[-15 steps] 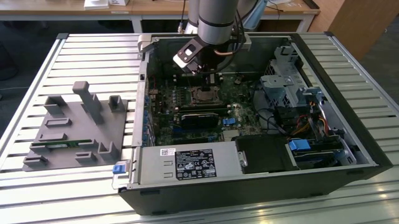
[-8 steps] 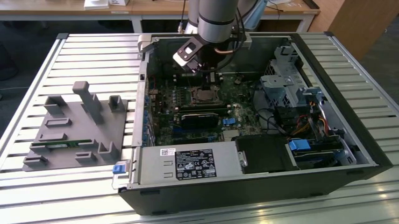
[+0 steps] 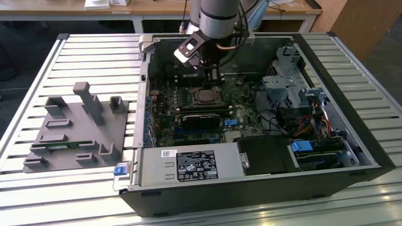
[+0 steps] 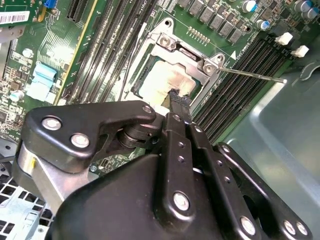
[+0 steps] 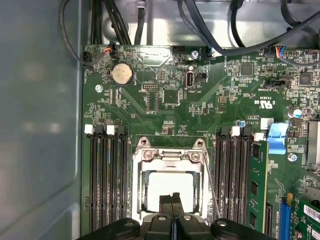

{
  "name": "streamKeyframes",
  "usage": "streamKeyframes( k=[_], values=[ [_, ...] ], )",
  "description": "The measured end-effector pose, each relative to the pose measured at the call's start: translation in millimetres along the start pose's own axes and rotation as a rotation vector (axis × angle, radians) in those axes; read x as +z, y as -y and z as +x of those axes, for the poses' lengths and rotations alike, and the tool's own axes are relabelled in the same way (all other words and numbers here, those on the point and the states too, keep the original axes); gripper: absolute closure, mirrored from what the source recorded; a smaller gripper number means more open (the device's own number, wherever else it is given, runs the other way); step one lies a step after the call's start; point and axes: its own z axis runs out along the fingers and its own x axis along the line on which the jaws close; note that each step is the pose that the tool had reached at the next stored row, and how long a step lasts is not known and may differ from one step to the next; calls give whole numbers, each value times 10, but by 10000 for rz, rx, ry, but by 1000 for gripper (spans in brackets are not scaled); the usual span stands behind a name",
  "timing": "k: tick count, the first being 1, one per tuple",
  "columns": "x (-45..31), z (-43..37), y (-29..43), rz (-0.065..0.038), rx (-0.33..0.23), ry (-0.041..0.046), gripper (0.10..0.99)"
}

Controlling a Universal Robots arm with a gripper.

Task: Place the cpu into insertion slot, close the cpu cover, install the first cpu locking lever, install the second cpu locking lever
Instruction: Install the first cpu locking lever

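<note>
While the arm reaches down into the open computer case (image 3: 264, 194), the grey fixture (image 3: 75, 127) at the exterior view's left lies well apart from the gripper (image 3: 212, 81), out on the slatted table (image 3: 37, 61). Farther right, the gripper hangs over the green board, and the insertion slot (image 3: 206, 96) sits directly beneath its tips. A metal drive cage (image 3: 283, 87) stands farther off toward the exterior view's right.

In both wrist views the two fingers (image 5: 166, 205) are pressed together with nothing between them. The cpu (image 5: 167, 181) lies seated in the slot just under and ahead of the tips, its bright top showing through the window of the cpu cover (image 5: 170, 156), which lies flat around it. I cannot tell whether the tips touch the chip or hover just above it.

The relation that matters is with the locking lever (image 5: 212, 187), a thin rod just beside the tips. It lies off to one flank of the cover, between the cover and a bank of memory slots (image 5: 234, 175). Its long axis runs along that side of the socket. In the second wrist view the locking lever (image 4: 252, 75) angles out over the slots, so it looks raised and unlatched.
</note>
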Motion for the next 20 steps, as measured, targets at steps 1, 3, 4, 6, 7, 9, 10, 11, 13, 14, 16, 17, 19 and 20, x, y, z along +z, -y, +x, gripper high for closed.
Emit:
streamKeyframes(
  k=[1,3,4,6,7,9,10,11,13,14,16,17,19,20],
  values=[
    [0,0,1,-8,1,0,969],
    [-1,-3,1,-18,1,2,969],
    [-1,-7,1,-20,1,3,969],
    [0,-20,1,-26,1,1,969],
    [0,-29,2,-29,1,2,969],
    [1,-42,3,-33,0,2,969],
    [2,-47,3,-34,0,1,969],
    [4,-51,5,-34,-1,1,969],
    [4,-63,10,-40,-23,2,969],
    [4,-68,14,-73,-76,5,969],
    [-18,-69,20,-106,-92,5,969],
    [-34,-68,20,-109,-93,5,969],
    [-65,-67,21,-116,-93,5,969],
    [-70,-67,22,-126,-92,5,969]
  ],
)
